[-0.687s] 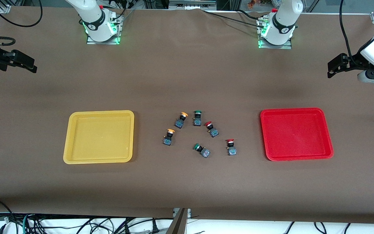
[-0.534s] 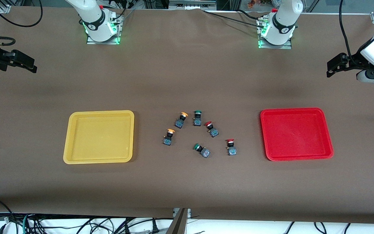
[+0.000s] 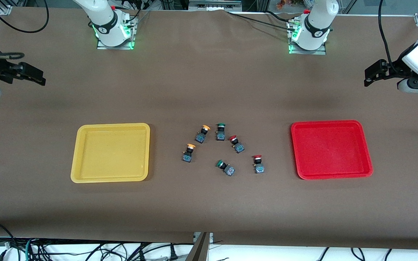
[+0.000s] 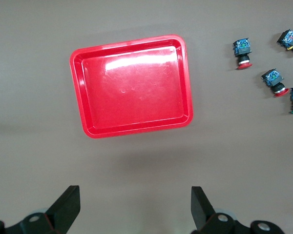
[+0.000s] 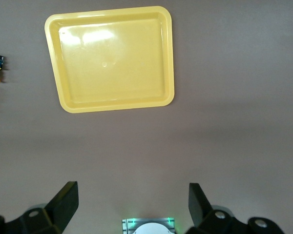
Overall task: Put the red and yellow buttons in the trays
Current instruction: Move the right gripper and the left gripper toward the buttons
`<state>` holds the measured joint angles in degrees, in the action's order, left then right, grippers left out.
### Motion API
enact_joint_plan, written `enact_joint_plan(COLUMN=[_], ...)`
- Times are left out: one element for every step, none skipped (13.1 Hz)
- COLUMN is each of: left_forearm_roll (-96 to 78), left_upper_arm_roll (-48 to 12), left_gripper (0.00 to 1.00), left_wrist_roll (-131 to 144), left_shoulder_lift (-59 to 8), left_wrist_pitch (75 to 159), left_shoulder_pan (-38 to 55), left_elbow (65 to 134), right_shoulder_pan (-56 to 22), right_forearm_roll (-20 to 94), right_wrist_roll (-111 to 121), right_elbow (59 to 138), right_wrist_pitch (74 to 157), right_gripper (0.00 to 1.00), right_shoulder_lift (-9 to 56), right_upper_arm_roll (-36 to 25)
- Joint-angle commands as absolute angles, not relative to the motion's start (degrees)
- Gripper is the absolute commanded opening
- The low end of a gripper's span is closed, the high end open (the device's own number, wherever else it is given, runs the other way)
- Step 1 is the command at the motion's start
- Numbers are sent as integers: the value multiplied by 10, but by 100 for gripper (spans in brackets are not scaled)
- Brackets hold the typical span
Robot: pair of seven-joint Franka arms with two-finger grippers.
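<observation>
We see both pairs of fingers spread wide and holding nothing — only their dark tips show at the wrist views' edges. The left gripper (image 3: 369, 75) hangs over the table (image 3: 209, 203) at its left-arm end, its arm cut off by the frame; the right gripper (image 3: 39, 77) likewise at the right-arm end. The red tray (image 3: 368, 170) and yellow tray (image 3: 75, 173) lie empty. Between them lie two yellow buttons (image 3: 188, 152), two red buttons (image 3: 258, 164) and two green-capped switches (image 3: 220, 131) — body details too small to read.
</observation>
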<state>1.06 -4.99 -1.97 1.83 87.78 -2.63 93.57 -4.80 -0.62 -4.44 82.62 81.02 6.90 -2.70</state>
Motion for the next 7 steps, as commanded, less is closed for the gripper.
enact_joint_plan(left_forearm_roll=[0,0,0,0,0,-1,-2], left_upper_arm_roll=[-52,-52,-52,-52,-52,-53,-53], left_gripper=[100,100,100,100,100,100,100], left_wrist_roll=[-26,-26,-25,-25,-25,-25,-25], left_shoulder_lift=[19,18,18,16,16,15,9], left_wrist_pitch=[874,874,875,875,875,875,875], left_shoulder_pan=[-28,-28,-26,-25,-25,-24,-21], left_elbow=[934,934,934,934,934,933,936], right_shoulder_pan=[-52,-65,-87,-102,-115,-133,-158], right_forearm_roll=[-8,-4,-3,-2,-1,-1,-3], right_wrist_roll=[-42,-51,-54,-69,-115,-160,-196], right_elbow=[822,822,822,822,822,822,822], right_wrist_pitch=[842,873,912,944,975,1002,1031], right_gripper=[100,100,100,100,100,100,100], right_shoulder_lift=[131,152,176,201,224,245,269], right_upper_arm_roll=[-22,-18,-18,-18,-18,-18,-18])
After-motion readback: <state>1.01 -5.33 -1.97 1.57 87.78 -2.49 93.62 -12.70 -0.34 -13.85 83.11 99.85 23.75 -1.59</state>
